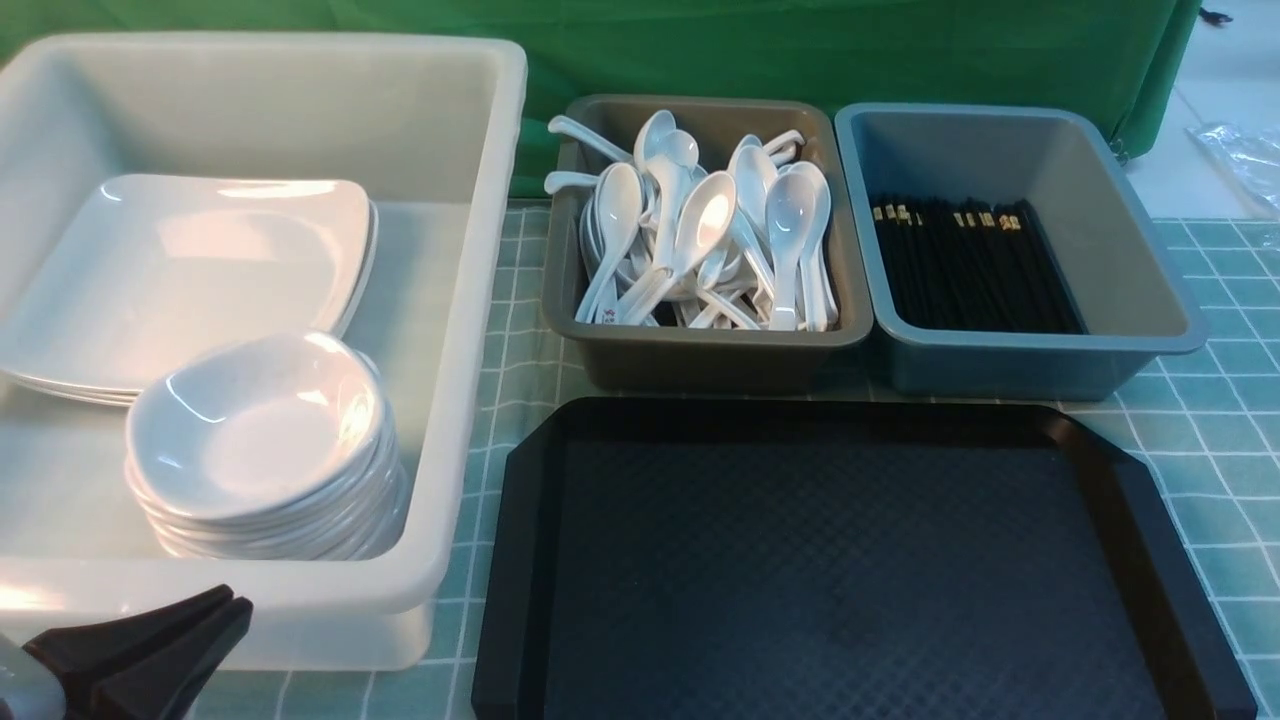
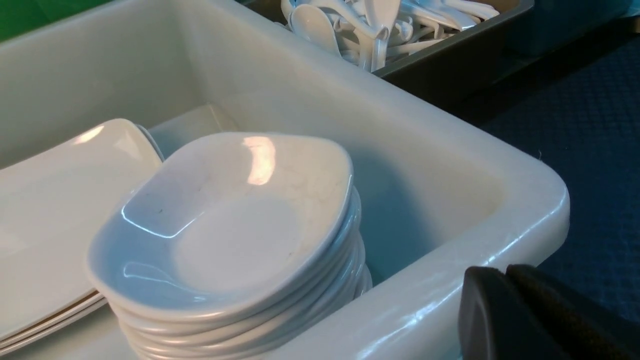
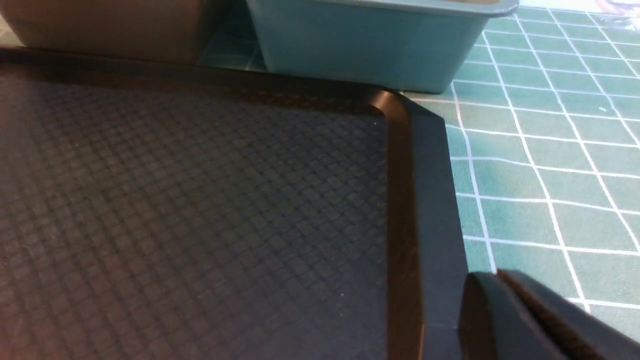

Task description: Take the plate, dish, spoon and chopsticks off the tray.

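Showing the closed, empty black left gripper (image 1: 240, 598) near the translucent white plastic tub (image 1: 462, 330), with stacked glossy white square plates (image 1: 190, 270) beyond; showing the closed, empty black right gripper (image 3: 495, 275) nearer the bare black rectangular tray (image 1: 850, 560); probably needing no further reach.
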Available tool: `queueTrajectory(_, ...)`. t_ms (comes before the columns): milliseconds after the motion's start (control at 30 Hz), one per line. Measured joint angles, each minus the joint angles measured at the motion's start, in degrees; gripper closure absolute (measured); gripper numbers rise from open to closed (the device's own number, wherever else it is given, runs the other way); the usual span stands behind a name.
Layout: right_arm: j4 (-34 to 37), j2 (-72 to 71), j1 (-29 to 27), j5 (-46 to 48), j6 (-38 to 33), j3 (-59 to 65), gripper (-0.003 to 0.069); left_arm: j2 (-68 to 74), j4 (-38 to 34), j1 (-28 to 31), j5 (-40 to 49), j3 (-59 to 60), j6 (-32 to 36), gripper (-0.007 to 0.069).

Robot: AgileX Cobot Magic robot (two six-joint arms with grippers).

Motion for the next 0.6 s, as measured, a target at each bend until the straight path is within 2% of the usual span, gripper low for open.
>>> queueTrajectory(600, 0.0, 0.0, 0.0, -0.2, 0.0, 0.0, 0.0602, 0.0, 0.1, 0.0, 0.0, 0.0, 0.1, 0.0613)
